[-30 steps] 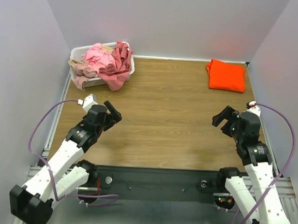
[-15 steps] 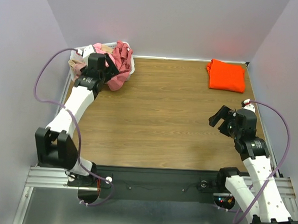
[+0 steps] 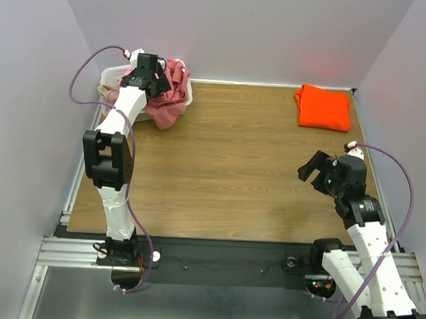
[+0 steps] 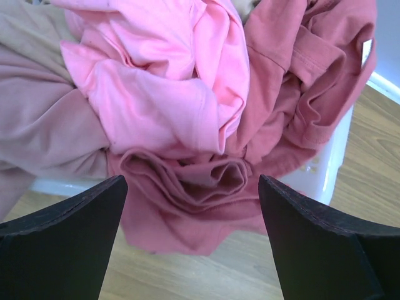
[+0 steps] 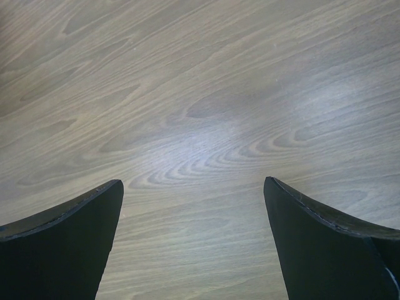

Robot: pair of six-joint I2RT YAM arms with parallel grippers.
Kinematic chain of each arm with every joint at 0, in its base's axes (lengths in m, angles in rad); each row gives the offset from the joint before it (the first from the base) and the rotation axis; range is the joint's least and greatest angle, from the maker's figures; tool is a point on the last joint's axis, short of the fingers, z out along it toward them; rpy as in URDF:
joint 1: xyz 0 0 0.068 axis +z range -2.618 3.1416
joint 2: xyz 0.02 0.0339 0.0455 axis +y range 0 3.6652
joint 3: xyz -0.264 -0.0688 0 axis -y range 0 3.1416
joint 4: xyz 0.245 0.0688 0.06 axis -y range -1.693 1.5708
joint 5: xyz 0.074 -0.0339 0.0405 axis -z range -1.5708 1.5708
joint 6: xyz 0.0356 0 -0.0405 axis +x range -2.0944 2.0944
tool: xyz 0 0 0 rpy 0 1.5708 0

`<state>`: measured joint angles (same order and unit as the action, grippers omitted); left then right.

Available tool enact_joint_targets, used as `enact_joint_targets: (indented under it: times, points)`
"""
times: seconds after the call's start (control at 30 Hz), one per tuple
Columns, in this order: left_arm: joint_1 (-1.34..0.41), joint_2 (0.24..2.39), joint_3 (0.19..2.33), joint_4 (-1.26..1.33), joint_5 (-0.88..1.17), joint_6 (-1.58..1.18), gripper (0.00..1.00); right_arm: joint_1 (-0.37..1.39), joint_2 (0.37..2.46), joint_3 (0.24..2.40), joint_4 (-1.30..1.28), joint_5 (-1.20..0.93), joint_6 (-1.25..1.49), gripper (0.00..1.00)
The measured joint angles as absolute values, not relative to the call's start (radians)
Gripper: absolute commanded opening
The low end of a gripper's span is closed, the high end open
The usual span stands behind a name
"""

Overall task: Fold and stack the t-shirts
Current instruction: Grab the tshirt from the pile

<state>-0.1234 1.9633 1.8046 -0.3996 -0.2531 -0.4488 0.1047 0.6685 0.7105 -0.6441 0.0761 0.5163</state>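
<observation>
Left gripper (image 4: 190,187) wide open, nothing in it; hovers over the laundry basket (image 4: 330,167), with the pile directly below and ahead of the fingertips. Bright pink tee (image 4: 165,94) is on top, just ahead of the jaws; dusty rose tee (image 4: 300,75) is ahead and to the right, with a wad of its folds right between the fingertips and spilling over the basket rim toward the table (image 3: 234,168); a duller mauve-tan tee (image 4: 37,125) is off to the left.

Right gripper (image 5: 194,184) equally wide open and empty, bare wood under it; folded orange tee (image 3: 323,107) lies well ahead of it at the far edge; that one looks done.

Risks as I read it:
- The shirts are tangled; closing straight down likely pinches rose and pink layers together, and two tees come out as one.
- Rose drapes over the rim; pulling pink could drag it onto the table or tip the light basket.
- A pinch on a mid-body wad instead of a collar or hem gives a bunched lump that is hard to spread flat for folding.
- Going too deep could jam a finger against the basket wall.

Can't tell how the tees interlock underneath; I'd take a top edge of pink only and lift slowly.
</observation>
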Motion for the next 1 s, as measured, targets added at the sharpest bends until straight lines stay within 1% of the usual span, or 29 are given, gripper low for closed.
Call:
enact_joint_targets:
  times: [0.3,0.5,0.53,0.57,0.6,0.7,0.73,0.77,0.8,0.83,0.87,1.0]
  points:
    - [-0.102,2.065,2.014,-0.485,-0.293,-0.426,0.98,0.105,0.675,0.710,-0.644,0.074,0.514,1.00]
    - [-0.069,2.128,2.083,-0.484,-0.312,-0.422,0.98,0.105,0.686,0.710,-0.644,0.071,0.513,1.00]
    - [-0.065,2.147,2.099,-0.485,-0.315,-0.422,0.96,0.105,0.687,0.710,-0.644,0.070,0.513,1.00]
    - [-0.062,2.167,2.114,-0.487,-0.316,-0.422,0.90,0.105,0.688,0.710,-0.644,0.070,0.513,1.00]
    - [-0.059,2.204,2.142,-0.492,-0.316,-0.421,0.86,0.105,0.689,0.710,-0.644,0.070,0.513,1.00]
    - [-0.057,2.273,2.182,-0.495,-0.310,-0.422,0.68,0.105,0.689,0.710,-0.644,0.065,0.512,1.00]
    - [-0.057,2.288,2.183,-0.496,-0.303,-0.422,0.56,0.105,0.690,0.710,-0.644,0.062,0.512,1.00]
    - [-0.057,2.299,2.183,-0.497,-0.297,-0.426,0.48,0.105,0.692,0.710,-0.644,0.058,0.511,1.00]
    - [-0.057,2.310,2.183,-0.497,-0.289,-0.434,0.38,0.105,0.694,0.710,-0.644,0.055,0.510,1.00]
    - [-0.056,2.316,2.183,-0.498,-0.285,-0.431,0.33,0.105,0.696,0.710,-0.644,0.052,0.509,1.00]
    - [-0.056,2.319,2.183,-0.498,-0.281,-0.434,0.24,0.105,0.702,0.710,-0.644,0.050,0.509,1.00]
    - [-0.055,2.318,2.188,-0.496,-0.270,-0.446,0.05,0.105,0.707,0.709,-0.644,0.044,0.509,1.00]
